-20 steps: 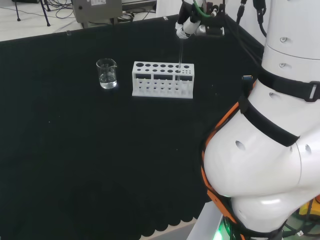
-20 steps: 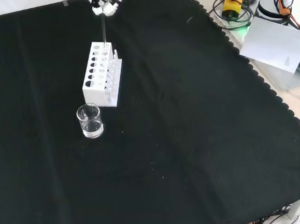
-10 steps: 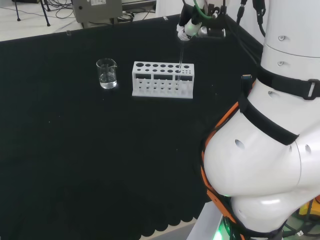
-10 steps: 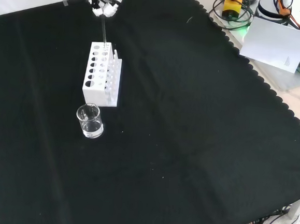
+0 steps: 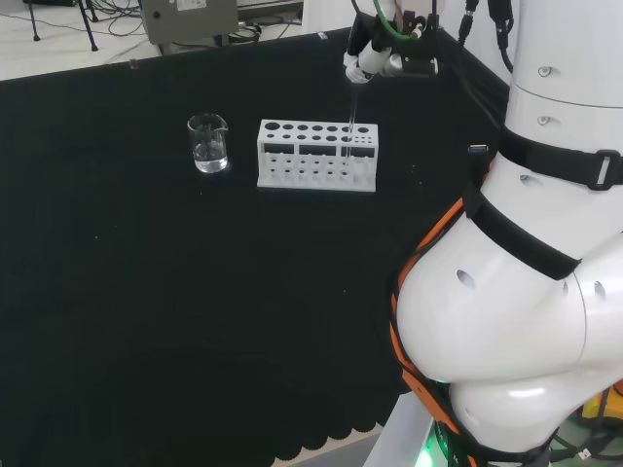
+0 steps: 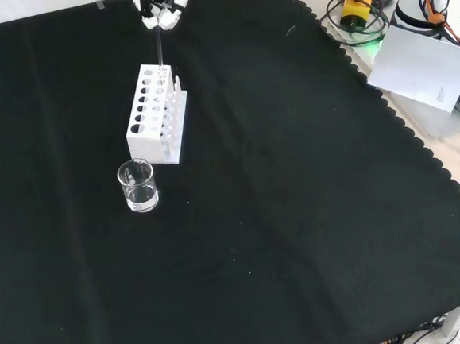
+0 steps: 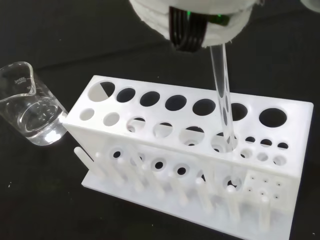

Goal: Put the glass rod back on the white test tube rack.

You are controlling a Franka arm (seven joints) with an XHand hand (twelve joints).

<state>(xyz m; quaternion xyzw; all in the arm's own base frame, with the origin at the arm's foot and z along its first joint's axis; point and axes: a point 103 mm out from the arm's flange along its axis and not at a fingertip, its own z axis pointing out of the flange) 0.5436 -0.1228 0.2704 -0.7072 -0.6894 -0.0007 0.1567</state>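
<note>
Bare cloth (image 6: 308,194) around rack (image 6: 156,122), beaker (image 6: 138,186)

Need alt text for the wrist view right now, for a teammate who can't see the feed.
A clear glass rod stands with its lower end in a hole of the white test tube rack. A glass beaker sits on the black cloth beside the rack's end.

The head view looks from behind and above the arm (image 5: 516,292) across the cloth. The front view faces down from the beaker's side. The wrist view sits close above the rack (image 7: 190,150), which both wider views share (image 5: 316,154) (image 6: 156,114).
</note>
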